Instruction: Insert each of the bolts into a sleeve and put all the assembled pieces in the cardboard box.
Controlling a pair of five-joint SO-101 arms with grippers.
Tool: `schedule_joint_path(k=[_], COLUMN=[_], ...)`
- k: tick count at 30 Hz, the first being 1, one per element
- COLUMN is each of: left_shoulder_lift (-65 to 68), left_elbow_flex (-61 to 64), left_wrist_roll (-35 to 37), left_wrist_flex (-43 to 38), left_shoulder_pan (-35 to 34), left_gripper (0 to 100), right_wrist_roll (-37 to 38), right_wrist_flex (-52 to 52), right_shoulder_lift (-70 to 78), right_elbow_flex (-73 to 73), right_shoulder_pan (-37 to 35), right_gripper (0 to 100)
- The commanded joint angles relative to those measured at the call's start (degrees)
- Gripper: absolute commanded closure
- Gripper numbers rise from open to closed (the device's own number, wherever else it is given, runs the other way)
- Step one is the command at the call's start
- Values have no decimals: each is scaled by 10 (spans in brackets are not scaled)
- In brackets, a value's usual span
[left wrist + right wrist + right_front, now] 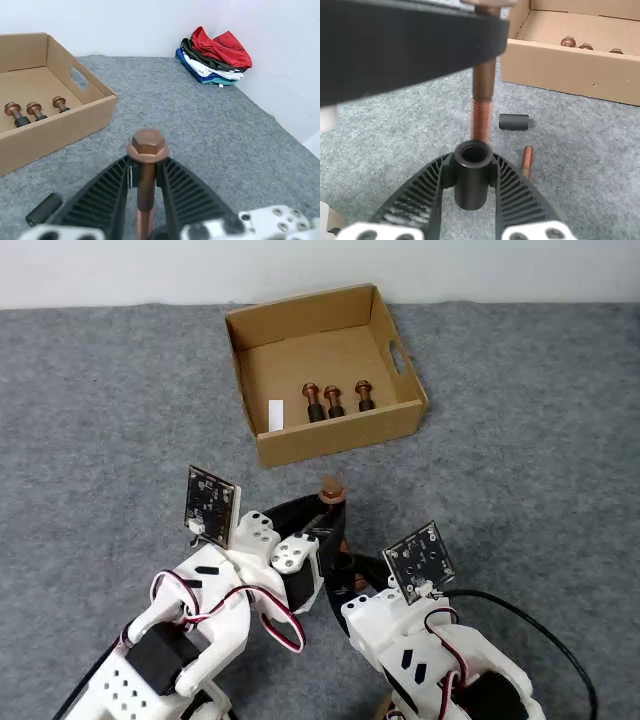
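Observation:
My left gripper (146, 167) is shut on a copper bolt (147, 146), its hex head up, just in front of the cardboard box (330, 435). My right gripper (470, 167) is shut on a black sleeve (470, 175), held upright with its bore open. The bolt's threaded end (481, 122) hangs just above that bore. In the high view the two grippers meet close together, with the bolt head (330, 488) at the top. Three assembled pieces (336, 400) lie in a row inside the box.
A loose black sleeve (513, 122) and a loose copper bolt (527, 161) lie on the grey carpet in front of the box wall (570, 67). A pile of folded clothes (215, 55) sits in the far corner against the white wall.

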Motion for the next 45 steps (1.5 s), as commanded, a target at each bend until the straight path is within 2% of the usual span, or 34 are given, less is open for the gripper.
schedule_joint_path(k=[1,13,30,35,45], left_shoulder_lift=[-11,-9,-10,-7,-11], left_elbow_flex=[-8,-45,-115,-110,-50], left_wrist_roll=[4,3,4,4,3], left_wrist_flex=[-20,-37,114,113,80], left_shoulder_pan=[17,-1,7,40,40], left_gripper=[995,995,995,995,995], right_wrist_roll=[4,4,5,5,5], right_wrist_flex=[-15,-13,-15,-15,-15], right_shoulder_lift=[-2,-2,-2,-2,-2], right_elbow_flex=[-4,3,10,10,9], right_shoulder_pan=[-4,-4,-1,-1,-1], right_gripper=[991,991,991,991,991])
